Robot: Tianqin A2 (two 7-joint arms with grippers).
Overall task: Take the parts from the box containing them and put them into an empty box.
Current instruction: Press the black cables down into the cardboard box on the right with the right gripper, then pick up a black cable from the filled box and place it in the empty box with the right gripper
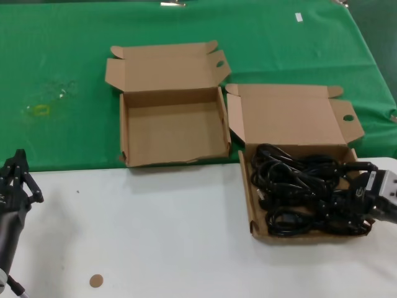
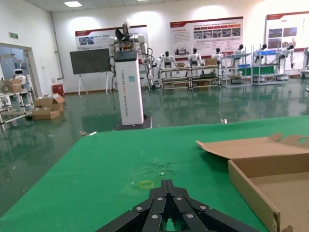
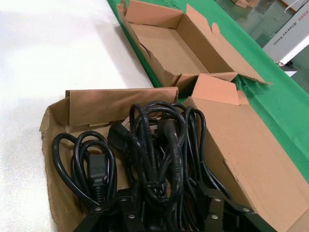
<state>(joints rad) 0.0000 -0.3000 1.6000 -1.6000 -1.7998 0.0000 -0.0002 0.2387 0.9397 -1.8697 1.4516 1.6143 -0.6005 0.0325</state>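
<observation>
From the head camera, the right gripper (image 1: 347, 202) reaches in from the right edge and sits low inside the long, low-walled brown cardboard box (image 1: 253, 208), its black fingers spread apart and sunk among the tangled black power cords with chunky plugs (image 1: 298, 192) that fill that box; whether the pads already pinch a cord is hard to say from here. This full box stands on the white tabletop (image 1: 155, 230), its lid leaning back onto the green cloth (image 1: 62, 62). Just beside it, toward the robot's left, the other brown cardboard box (image 1: 124, 130) lies open with nothing inside. The left gripper (image 1: 17, 171) waits at the near left edge, over the white surface, well apart from both boxes. In the left wrist view, that gripper's fingers (image 2: 157, 208) meet at a closed point above the green cloth, holding nothing, with the empty box's wall (image 2: 251, 191) nearby. In the right wrist view, the two fingers (image 3: 128, 212) stand open on either side of a bundle of cords (image 3: 159, 154), touching the loops, with the empty box (image 3: 203, 41) beyond.
</observation>
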